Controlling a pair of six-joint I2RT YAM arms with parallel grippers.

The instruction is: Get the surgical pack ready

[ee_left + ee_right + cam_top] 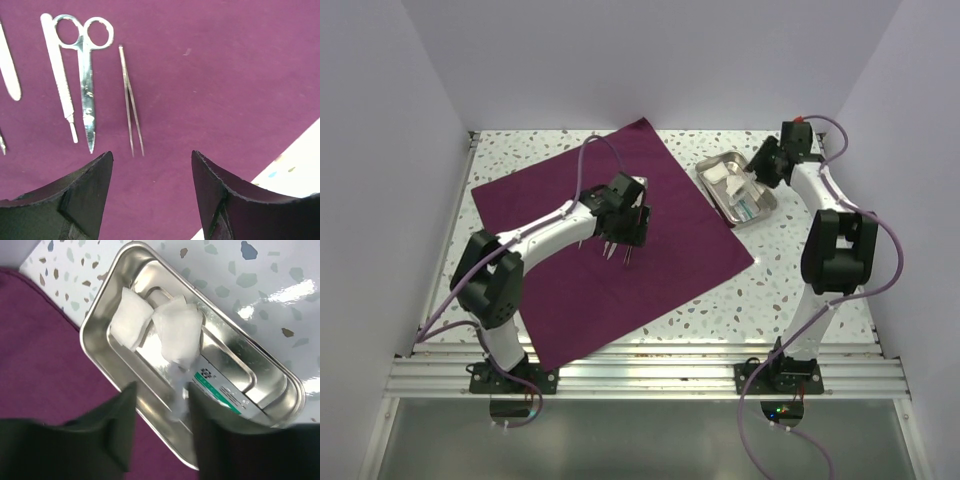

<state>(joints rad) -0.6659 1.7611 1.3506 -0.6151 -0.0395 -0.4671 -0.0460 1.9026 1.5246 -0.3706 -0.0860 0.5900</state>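
The surgical pack is a deep purple drape (550, 290) spread flat as a large square sheet on the table. On it lie scissors (87, 75), a flat scalpel handle (59, 75), thin tweezers (131, 105) and another steel instrument (9, 70) at the left edge. My left gripper (632, 232) hovers over the drape just short of these instruments, open and empty (152, 160). My right gripper (757, 178) is open (160, 390) over the steel tray (95, 340). A blurred whitish clear strip (176, 400) shows between its jaws.
The steel tray (765, 212) stands off the drape's right corner and holds two white gauze squares (130, 317) (177, 330) and a flat packet with a green stripe (225, 390). Speckled tabletop (800, 300) lies right of the drape. White walls enclose three sides.
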